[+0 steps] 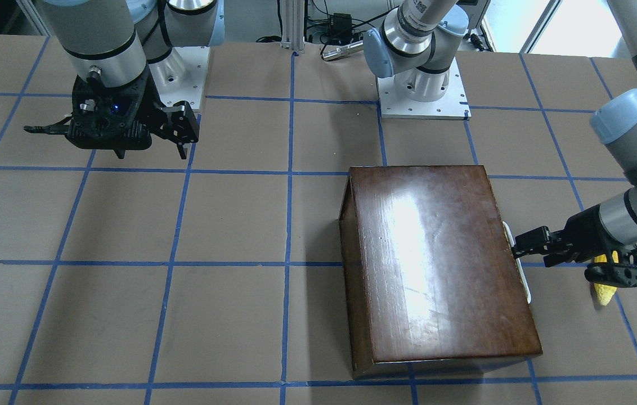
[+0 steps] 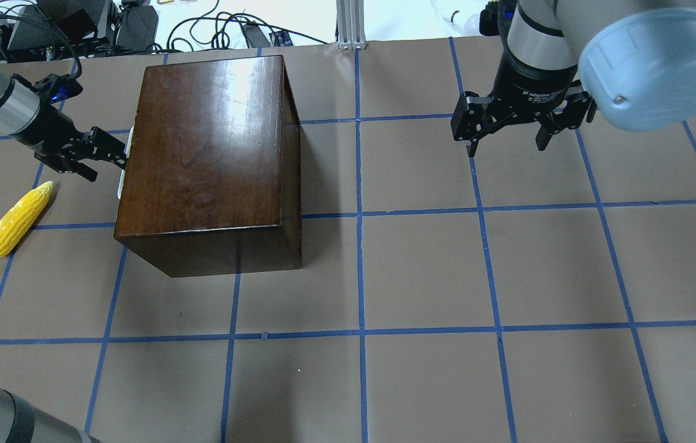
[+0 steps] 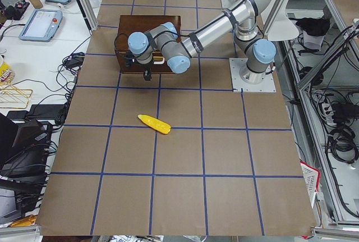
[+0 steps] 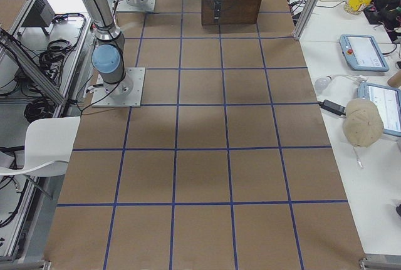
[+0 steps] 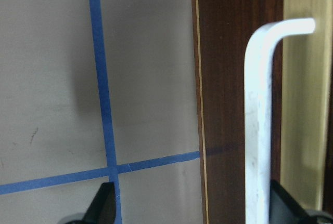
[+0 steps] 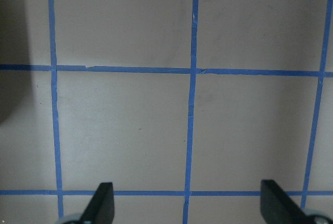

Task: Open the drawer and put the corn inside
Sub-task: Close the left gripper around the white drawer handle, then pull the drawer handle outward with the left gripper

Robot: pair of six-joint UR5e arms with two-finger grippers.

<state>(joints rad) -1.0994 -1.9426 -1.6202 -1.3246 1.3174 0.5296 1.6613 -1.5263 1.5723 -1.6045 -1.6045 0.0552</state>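
Note:
The glossy dark-brown box (image 2: 206, 141) stands on the table with its drawer shut. The drawer's white handle (image 5: 258, 130) shows on the box's end face, also in the front view (image 1: 526, 284). My left gripper (image 2: 115, 157) is open at that end face, the handle between its fingers, near the right finger (image 5: 286, 206). It also shows in the front view (image 1: 516, 246). The yellow corn (image 2: 16, 220) lies on the table beside the left arm, apart from the box, half hidden by the gripper in the front view (image 1: 604, 292). My right gripper (image 2: 505, 143) is open and empty above the table.
The brown table top (image 2: 422, 277) carries a grid of blue tape lines. The two arm bases (image 1: 422, 95) stand at the robot's edge. Cables and gear (image 2: 139, 24) lie past the far edge behind the box.

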